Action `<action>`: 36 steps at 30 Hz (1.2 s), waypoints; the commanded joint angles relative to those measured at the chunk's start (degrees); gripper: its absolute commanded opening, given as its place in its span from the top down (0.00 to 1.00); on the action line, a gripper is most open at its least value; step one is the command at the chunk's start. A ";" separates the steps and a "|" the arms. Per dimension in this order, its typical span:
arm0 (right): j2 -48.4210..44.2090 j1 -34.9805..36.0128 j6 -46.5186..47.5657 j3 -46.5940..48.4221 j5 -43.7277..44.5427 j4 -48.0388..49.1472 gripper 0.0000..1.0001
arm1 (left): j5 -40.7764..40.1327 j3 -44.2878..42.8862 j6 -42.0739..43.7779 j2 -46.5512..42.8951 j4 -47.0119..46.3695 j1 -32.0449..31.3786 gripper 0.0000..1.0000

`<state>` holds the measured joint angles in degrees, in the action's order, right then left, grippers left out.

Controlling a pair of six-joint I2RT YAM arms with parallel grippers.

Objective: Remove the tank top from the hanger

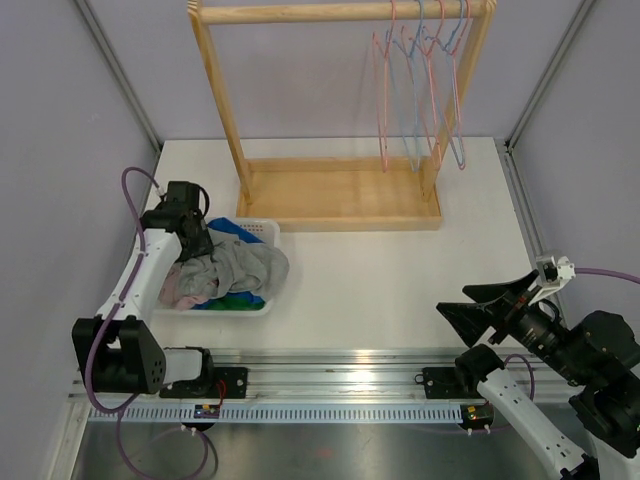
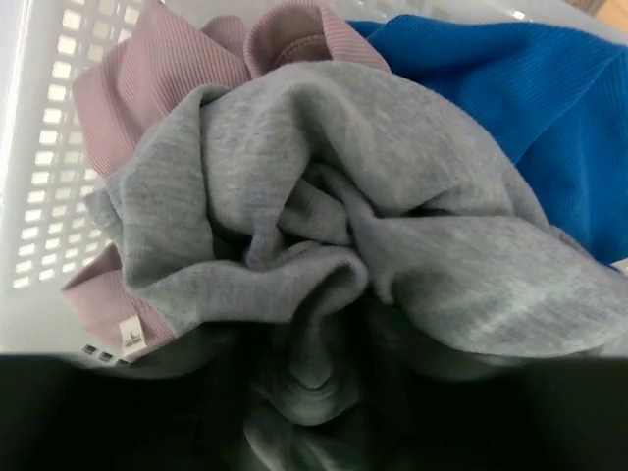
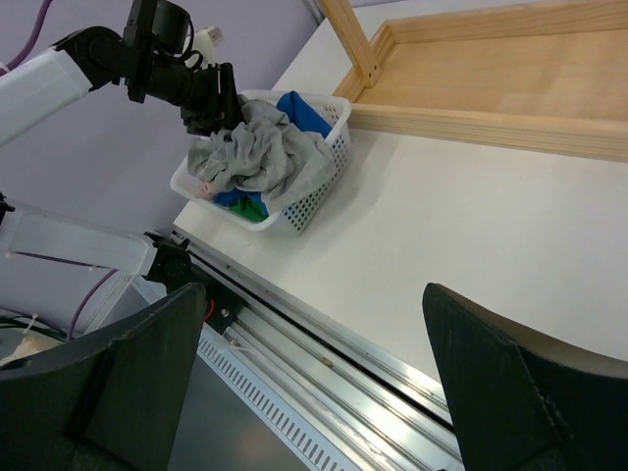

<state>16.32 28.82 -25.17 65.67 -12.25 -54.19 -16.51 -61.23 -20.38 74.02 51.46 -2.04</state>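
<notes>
The grey tank top (image 1: 240,265) lies crumpled on top of the clothes in a white basket (image 1: 262,228) at the left of the table. No hanger is in it. Several bare pink and blue wire hangers (image 1: 420,90) hang on the wooden rack's rail. My left gripper (image 1: 195,245) is down in the basket against the grey cloth. In the left wrist view a fold of the tank top (image 2: 324,226) runs into the dark gap between the jaws, whose width is hidden. My right gripper (image 1: 485,305) hovers open and empty near the table's front right.
The wooden rack (image 1: 340,195) stands at the back centre on a wide base tray. Pink ribbed cloth (image 2: 167,69) and blue cloth (image 2: 530,108) lie under the grey one. A metal rail (image 3: 324,353) runs along the near table edge.
</notes>
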 commanded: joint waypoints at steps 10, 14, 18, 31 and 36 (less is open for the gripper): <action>8.46 0.27 4.07 7.01 9.85 -4.86 0.00 | -0.80 -14.86 -2.91 -16.53 9.79 -0.06 0.01; 10.57 0.27 5.04 9.12 16.11 -8.11 0.00 | 0.60 -21.46 -0.89 -22.42 13.92 -0.07 0.01; 12.25 0.10 5.83 11.32 23.91 -10.92 0.01 | 3.50 -24.72 2.18 -29.60 17.70 -0.07 0.01; 13.92 0.19 14.54 17.04 37.56 -18.84 0.00 | 5.53 -13.48 8.34 -53.27 17.62 -5.16 0.01; 10.15 0.19 13.39 15.72 38.09 -17.79 0.01 | 5.44 -10.32 8.34 -57.66 17.71 -6.31 0.01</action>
<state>28.34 28.82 -12.56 81.43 23.03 -72.47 -12.40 -73.10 -13.80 18.31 70.39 -7.88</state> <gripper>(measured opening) 0.993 0.988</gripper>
